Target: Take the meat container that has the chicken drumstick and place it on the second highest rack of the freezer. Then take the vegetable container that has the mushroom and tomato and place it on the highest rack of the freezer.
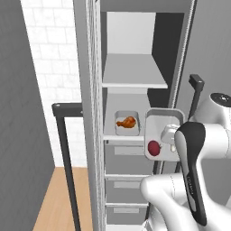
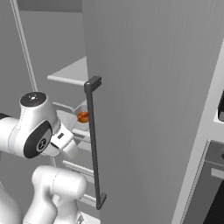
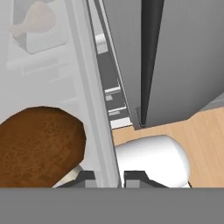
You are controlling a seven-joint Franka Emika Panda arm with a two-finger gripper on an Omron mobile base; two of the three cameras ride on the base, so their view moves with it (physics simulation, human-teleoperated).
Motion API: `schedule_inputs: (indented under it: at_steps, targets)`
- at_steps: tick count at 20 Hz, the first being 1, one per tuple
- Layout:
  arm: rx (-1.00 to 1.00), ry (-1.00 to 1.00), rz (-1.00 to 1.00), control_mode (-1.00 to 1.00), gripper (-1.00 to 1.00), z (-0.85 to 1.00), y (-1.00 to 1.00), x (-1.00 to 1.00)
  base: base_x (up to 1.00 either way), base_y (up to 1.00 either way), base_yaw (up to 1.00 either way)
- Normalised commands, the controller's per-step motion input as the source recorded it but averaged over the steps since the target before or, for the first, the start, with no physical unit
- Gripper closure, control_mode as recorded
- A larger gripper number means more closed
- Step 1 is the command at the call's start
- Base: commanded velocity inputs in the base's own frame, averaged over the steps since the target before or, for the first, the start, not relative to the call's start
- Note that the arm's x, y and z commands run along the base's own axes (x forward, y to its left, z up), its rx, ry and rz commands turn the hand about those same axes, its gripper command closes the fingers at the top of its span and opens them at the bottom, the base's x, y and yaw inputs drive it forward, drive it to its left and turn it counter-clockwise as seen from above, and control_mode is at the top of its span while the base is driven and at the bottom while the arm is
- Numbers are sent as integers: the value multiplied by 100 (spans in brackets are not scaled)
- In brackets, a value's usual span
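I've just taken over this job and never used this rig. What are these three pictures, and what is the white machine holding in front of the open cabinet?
The white machine is a robot arm on a driving base. Two pictures come from cameras on the base, behind the arm to its left and right; the third looks along the hand itself. In front is the freezer, door open. On its second shelf from the top sits the meat container with the chicken drumstick. The hand is shut on the rim of the vegetable container, held tilted in front of that shelf; the tomato shows inside it. The brown shape in the hand view appears to be the mushroom. The top shelf holds nothing yet.
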Motion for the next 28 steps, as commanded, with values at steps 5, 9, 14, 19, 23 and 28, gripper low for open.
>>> schedule_inputs:
  at_steps: [5, 9, 14, 19, 23, 28]
  targets:
    - [0, 0, 0, 100, 100, 0, 0, 0, 0, 0, 0]
    - [0, 0, 0, 100, 100, 0, 0, 0, 0, 0, 0]
    - [-1, -6, 0, -100, 100, 9, 0, 0, 0, 0, 0]
    - [-14, -23, 1, -100, 100, 42, 5, 0, 0, 0, 0]
    - [-11, -6, 1, -100, 100, 52, 6, 30, 0, 0, 0]
    - [11, 40, 1, -100, 100, 56, 0, 67, 0, 0, 0]
